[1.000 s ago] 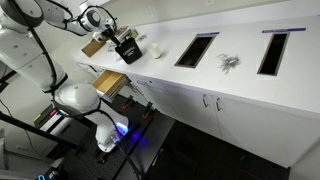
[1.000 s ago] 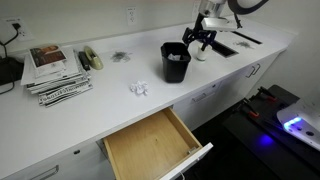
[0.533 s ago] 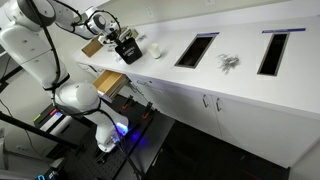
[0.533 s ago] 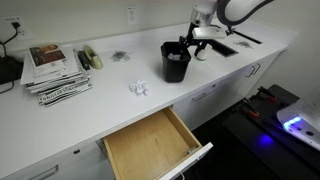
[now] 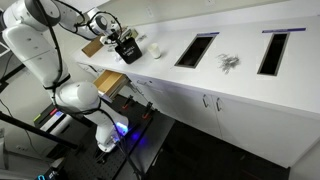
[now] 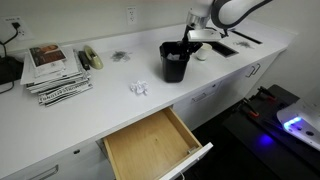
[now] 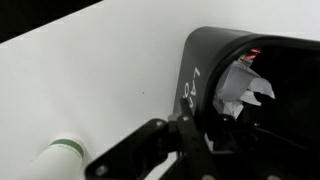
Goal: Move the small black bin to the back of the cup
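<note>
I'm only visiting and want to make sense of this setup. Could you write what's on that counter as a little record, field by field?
counter: long, white
small black bin: upright on the counter, whitish mark on its side
paper scraps: inside the bin, seen in the wrist view
cup: white, standing close beside the bin
claw: at the bin's rim; cannot tell whether it grips
drawer: pulled open under the counter
magazines: stacked at the counter's far end
paper ball: on the counter, above the drawer
</note>
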Tool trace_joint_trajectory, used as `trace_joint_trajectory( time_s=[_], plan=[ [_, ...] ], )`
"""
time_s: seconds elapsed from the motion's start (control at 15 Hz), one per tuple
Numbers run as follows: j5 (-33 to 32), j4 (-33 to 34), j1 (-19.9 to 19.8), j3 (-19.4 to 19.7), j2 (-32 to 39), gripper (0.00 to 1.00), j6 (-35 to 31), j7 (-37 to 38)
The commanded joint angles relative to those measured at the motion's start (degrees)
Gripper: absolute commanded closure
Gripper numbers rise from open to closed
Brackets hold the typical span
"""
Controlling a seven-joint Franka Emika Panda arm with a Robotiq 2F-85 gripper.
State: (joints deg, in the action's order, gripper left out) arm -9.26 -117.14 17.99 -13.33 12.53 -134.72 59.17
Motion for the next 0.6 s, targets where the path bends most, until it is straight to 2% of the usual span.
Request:
trace_joint_trajectory(
  time_s=[0.0,0.27,0.53],
  plan=[
    [-0.9,1.6,1.6,1.3,0.9,1.0,0.3,2.2],
    [-1.4,1.3,2.6,2.0,-1.1,0.98,0.4,8.7],
    [-4.9,1.5,3.0,3.4,-3.9,0.98,1.9,21.5]
  ],
)
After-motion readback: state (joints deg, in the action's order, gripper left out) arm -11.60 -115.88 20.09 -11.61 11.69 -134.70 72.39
